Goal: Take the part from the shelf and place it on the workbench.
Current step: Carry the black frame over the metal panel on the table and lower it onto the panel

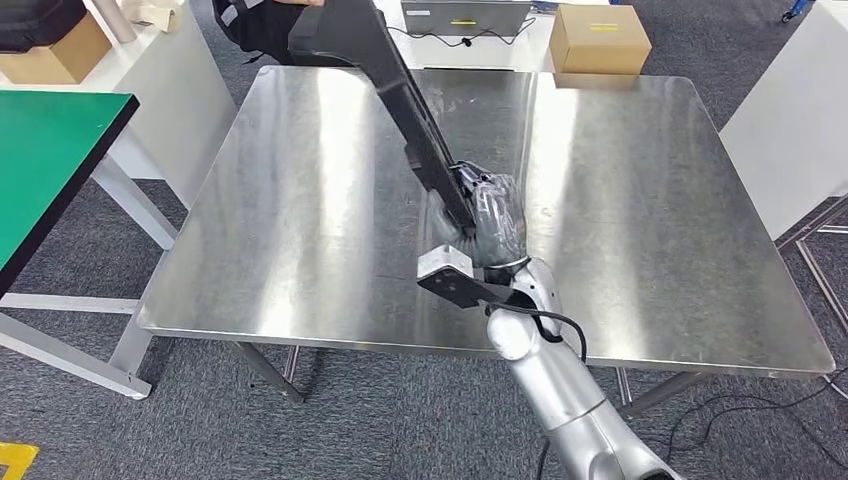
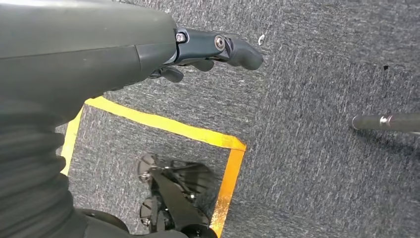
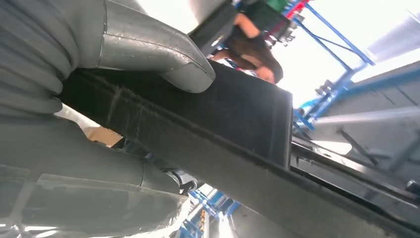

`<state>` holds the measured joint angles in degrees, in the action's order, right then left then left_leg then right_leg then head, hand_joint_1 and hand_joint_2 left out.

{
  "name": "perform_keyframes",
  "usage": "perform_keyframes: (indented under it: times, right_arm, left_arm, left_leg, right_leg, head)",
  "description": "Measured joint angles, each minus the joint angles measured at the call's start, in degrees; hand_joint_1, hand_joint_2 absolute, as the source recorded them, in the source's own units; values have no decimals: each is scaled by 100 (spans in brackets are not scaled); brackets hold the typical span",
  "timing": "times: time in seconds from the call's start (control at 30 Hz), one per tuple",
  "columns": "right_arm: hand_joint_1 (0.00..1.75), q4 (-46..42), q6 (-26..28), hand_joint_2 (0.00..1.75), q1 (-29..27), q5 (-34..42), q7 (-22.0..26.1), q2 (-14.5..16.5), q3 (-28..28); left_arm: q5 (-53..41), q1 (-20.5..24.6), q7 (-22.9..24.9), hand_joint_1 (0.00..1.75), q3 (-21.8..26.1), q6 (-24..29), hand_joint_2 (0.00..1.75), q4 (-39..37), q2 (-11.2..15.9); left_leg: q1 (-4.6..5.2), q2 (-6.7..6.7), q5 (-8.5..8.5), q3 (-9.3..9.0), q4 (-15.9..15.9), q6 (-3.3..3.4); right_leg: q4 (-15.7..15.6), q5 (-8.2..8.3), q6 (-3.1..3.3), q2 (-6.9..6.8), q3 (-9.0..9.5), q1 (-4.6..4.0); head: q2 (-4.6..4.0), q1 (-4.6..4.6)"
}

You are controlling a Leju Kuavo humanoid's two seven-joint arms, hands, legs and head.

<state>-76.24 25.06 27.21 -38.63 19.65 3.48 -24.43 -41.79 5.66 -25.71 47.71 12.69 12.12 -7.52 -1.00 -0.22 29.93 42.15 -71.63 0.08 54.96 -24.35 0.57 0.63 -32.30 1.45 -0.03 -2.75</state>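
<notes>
The part (image 1: 392, 90) is a long black moulded piece, wide at its far end and narrow at the near end. My right hand (image 1: 490, 222) grips its narrow end above the middle of the steel workbench (image 1: 300, 220), and the part slants up and away from the hand. Up close in the right wrist view the black part (image 3: 237, 129) lies across the palm with the grey thumb (image 3: 163, 57) pressed over it. My left hand (image 2: 208, 49) hangs over the carpet with its dark fingers apart and nothing in them.
A cardboard box (image 1: 598, 38) stands beyond the workbench's far edge. A green-topped table (image 1: 50, 150) is at the left, a white cabinet (image 1: 790, 120) at the right. A person (image 1: 262, 20) stands behind the far end of the part. Yellow floor tape (image 2: 163, 124) marks the carpet.
</notes>
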Motion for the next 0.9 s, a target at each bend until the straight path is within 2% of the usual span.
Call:
perform_keyframes:
  times: [0.07,0.1,0.13,0.17,0.2,0.27,0.3,0.33,0.4,0.43,0.47,0.5,0.57,0.6,0.63,0.67,0.7,0.77,0.8,0.83,0.9]
  right_arm:
    - [175,407,-1,175,341,-250,-152,94,-99]
    - [175,628,3,175,532,-405,-238,146,-149]
    - [175,863,6,175,724,-579,-336,201,-200]
    - [175,1112,9,175,906,-767,-440,254,-252]
    - [175,1377,11,175,1088,-961,-545,311,-303]
    - [175,1942,11,175,1433,-1332,-756,428,-399]
    - [175,2241,13,175,1616,-1520,-867,483,-450]
    - [175,2544,12,175,1792,-1705,-988,529,-506]
    - [175,3143,-12,175,2097,-2058,-1242,599,-632]
    - [175,3439,-43,175,2212,-2229,-1375,624,-701]
    - [175,3720,-93,175,2314,-2405,-1516,647,-772]
    - [175,4002,-170,175,2409,-2593,-1675,670,-855]
    - [175,4448,-386,175,2599,-2944,-2011,706,-1018]
    - [175,4642,-509,175,2697,-3108,-2190,719,-1106]
    - [175,4808,-624,175,2789,-3240,-2348,724,-1187]
    - [175,4963,-749,175,2865,-3348,-2503,719,-1260]
    - [175,5097,-866,175,2925,-3418,-2634,707,-1318]
    - [175,5311,-1092,175,2994,-3482,-2844,656,-1385]
    - [175,5392,-1179,175,3013,-3505,-2930,627,-1404]
    - [175,5465,-1249,175,3029,-3533,-3009,593,-1422]
    - [175,5605,-1363,175,3045,-3580,-3153,511,-1454]
  left_arm:
    - [-7,31,4,0,0,1,175,3,5]
    - [-11,54,2,0,0,1,175,5,8]
    - [-15,77,0,0,0,1,175,7,11]
    - [-19,93,-3,0,0,0,175,8,14]
    - [-22,103,-7,0,0,-1,175,9,17]
    - [-28,107,-18,0,0,-5,175,10,22]
    - [-35,109,-24,0,0,-10,175,10,24]
    - [-44,112,-30,0,0,-14,175,10,25]
    - [-56,115,-37,0,1,-17,175,11,27]
    - [-57,114,-38,0,2,-14,175,11,28]
    - [-57,111,-40,0,2,-11,175,11,28]
    - [-56,106,-45,0,2,-8,175,10,29]
    - [-53,99,-63,0,4,-3,175,10,27]
    - [-50,97,-76,0,5,-1,175,10,26]
    - [-43,91,-90,0,8,3,175,10,25]
    - [-33,81,-103,0,11,10,175,10,25]
    - [-22,66,-114,0,17,17,175,10,26]
    - [-2,26,-136,0,33,31,175,10,37]
    - [3,5,-146,0,43,33,175,9,43]
    - [6,-13,-156,0,52,34,175,9,51]
    - [15,-38,-185,0,66,33,175,8,57]
  left_leg:
    - [-14,5,-509,-263,753,35]
    - [-1,13,-665,-404,1116,64]
    - [16,17,-752,-501,1355,100]
    - [38,18,-755,-538,1452,135]
    - [60,15,-731,-546,1469,167]
    - [55,4,-797,-607,1531,252]
    - [50,3,-827,-639,1572,293]
    - [44,1,-853,-666,1609,329]
    - [59,-9,-858,-665,1617,361]
    - [63,-21,-856,-664,1616,365]
    - [66,-34,-853,-664,1614,366]
    - [68,-50,-850,-664,1609,362]
    - [71,-71,-837,-661,1586,342]
    - [91,-79,-820,-647,1550,320]
    - [108,-85,-804,-632,1519,296]
    - [122,-90,-790,-618,1493,271]
    - [130,-93,-781,-608,1474,245]
    - [106,-93,-755,-597,1448,196]
    - [92,-84,-679,-559,1350,163]
    - [73,-68,-534,-466,1126,124]
    - [30,-29,-128,-121,354,47]
  right_leg:
    - [-1,-29,-24,23,49,-1]
    - [0,-42,-42,29,61,-11]
    - [0,-55,-64,31,59,-25]
    - [0,-65,-91,30,51,-38]
    - [-5,-70,-124,29,42,-50]
    - [41,-114,-186,7,-3,-68]
    - [184,-190,-190,-7,-82,-74]
    - [457,-317,-174,-21,-227,-77]
    - [1287,-635,-127,-29,-651,-67]
    - [1638,-736,-132,-29,-843,-63]
    - [1799,-750,-161,-29,-945,-61]
    - [1709,-669,-208,-30,-924,-60]
    - [942,-345,-288,-40,-578,-59]
    - [523,-189,-295,-47,-373,-67]
    - [236,-82,-277,-54,-231,-70]
    - [91,-28,-245,-59,-158,-75]
    - [57,-2,-210,-58,-140,-80]
    - [44,24,-147,-57,-122,-28]
    - [32,37,-115,-57,-104,1]
    - [21,47,-89,-56,-86,30]
    - [21,47,-62,-56,-72,35]
  head:
    - [-1,1]
    - [-1,2]
    - [-1,2]
    - [-1,2]
    - [0,2]
    - [1,7]
    - [0,8]
    - [-1,10]
    - [-1,12]
    - [-1,12]
    - [-1,13]
    - [-1,13]
    - [-1,14]
    - [0,12]
    - [-1,7]
    - [0,0]
    - [0,-7]
    - [-1,-12]
    - [-1,-16]
    - [-1,-21]
    - [-1,-30]
